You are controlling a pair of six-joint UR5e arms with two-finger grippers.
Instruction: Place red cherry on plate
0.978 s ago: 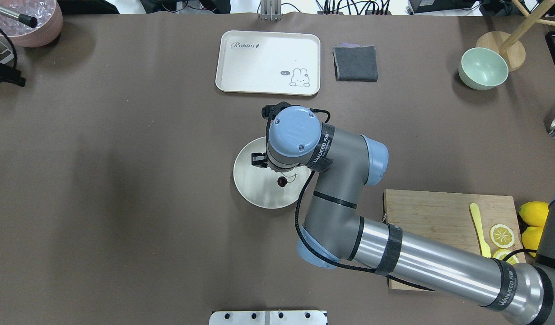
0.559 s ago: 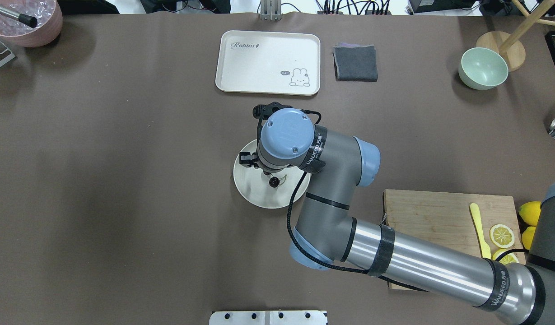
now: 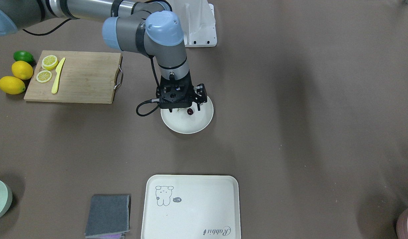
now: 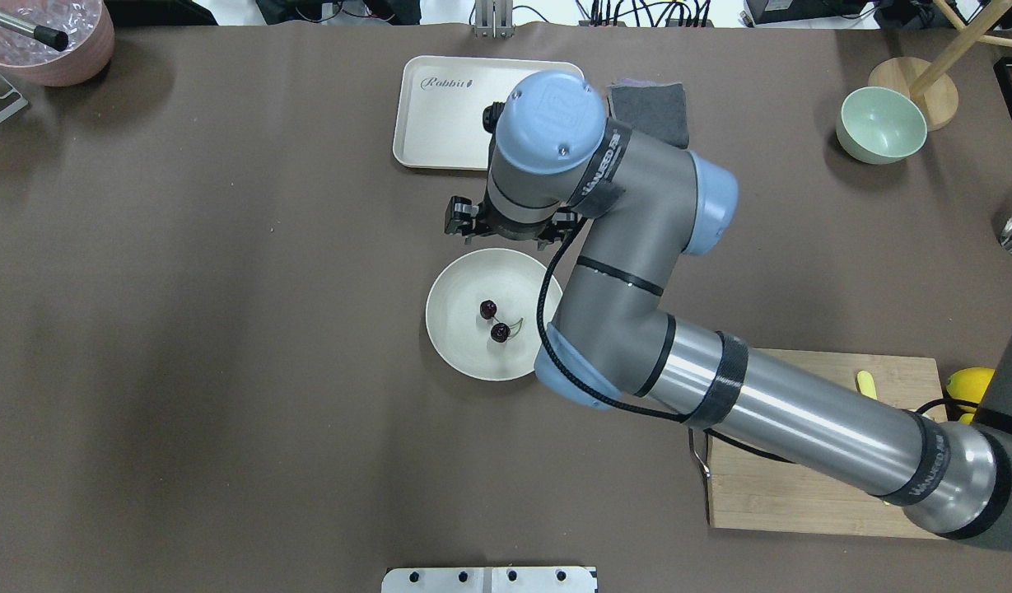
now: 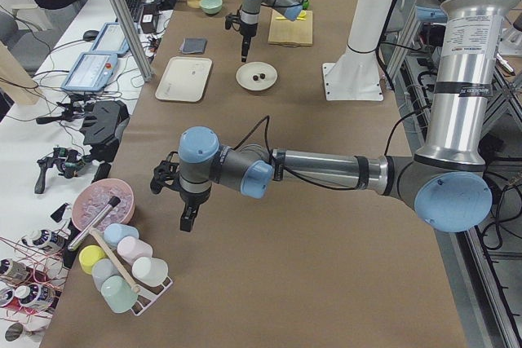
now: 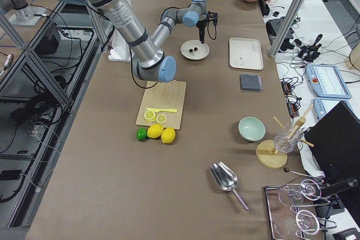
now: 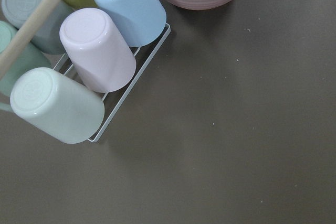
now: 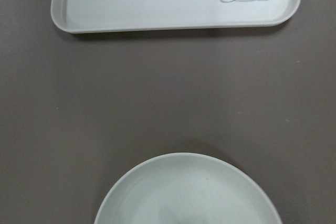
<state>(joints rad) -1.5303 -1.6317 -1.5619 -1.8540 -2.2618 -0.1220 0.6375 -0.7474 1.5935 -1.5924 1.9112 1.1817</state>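
The red cherry (image 4: 495, 321), two dark fruits joined by thin stems, lies free in the middle of the round cream plate (image 4: 464, 350). It also shows on the plate (image 3: 187, 125) as a dark cherry (image 3: 190, 112) just under the tool. My right gripper (image 3: 184, 108) hangs above the plate's edge, open, with nothing between its fingers. The right wrist view holds only the plate's rim (image 8: 186, 161) and the tray. My left gripper (image 5: 188, 219) shows only in the exterior left view, near the cup rack; whether it is open or shut I cannot tell.
A cream tray (image 4: 440, 107) and a grey cloth (image 3: 107, 214) lie beyond the plate. A wooden board (image 3: 81, 78) with lemon slices and a yellow knife, lemons (image 3: 12, 84), a green bowl (image 4: 880, 123), a pink ice bowl (image 4: 48, 41) and a cup rack (image 7: 100, 56) stand around the table's ends.
My right gripper has let go and risen, moving off the plate's middle toward the tray. Both cherries now lie uncovered on the plate.
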